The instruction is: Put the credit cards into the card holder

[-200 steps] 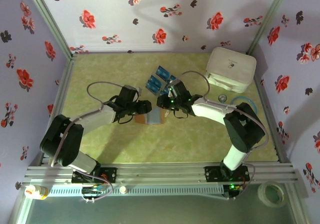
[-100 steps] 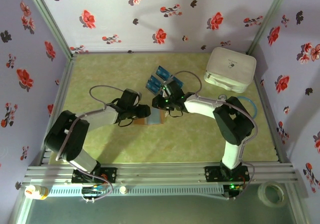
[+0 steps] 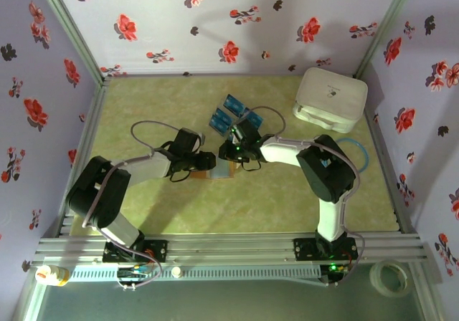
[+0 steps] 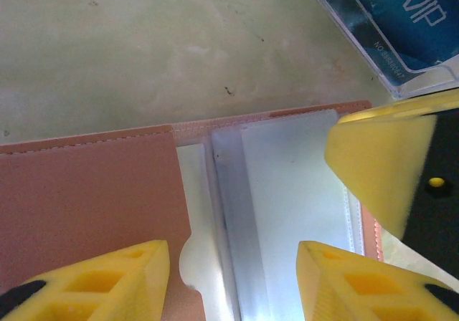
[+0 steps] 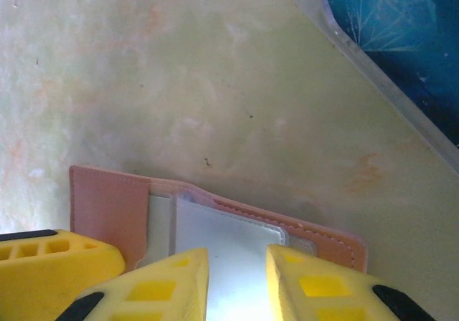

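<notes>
The brown card holder (image 3: 224, 170) lies open at mid-table, its brown cover (image 4: 86, 192) to one side and pale clear sleeves (image 4: 287, 192) in the middle. My left gripper (image 3: 205, 162) hangs right over it, jaws open and straddling the sleeves (image 4: 233, 278). My right gripper (image 3: 230, 152) meets it from the other side, jaws a narrow gap apart over a pale sleeve (image 5: 237, 285), with the holder's brown edge (image 5: 107, 206) beyond. Several blue credit cards (image 3: 231, 117) lie just behind the holder; one in a clear case (image 4: 401, 20) is close by (image 5: 401, 41).
A big white rounded box (image 3: 331, 99) stands at the back right, and a light blue ring (image 3: 355, 152) lies in front of it. The right gripper's yellow finger (image 4: 380, 163) crowds the left wrist view. The enclosure's patterned walls bound the table.
The right gripper has come down over the card holder. The left gripper has come lower over the holder and narrowed slightly.
</notes>
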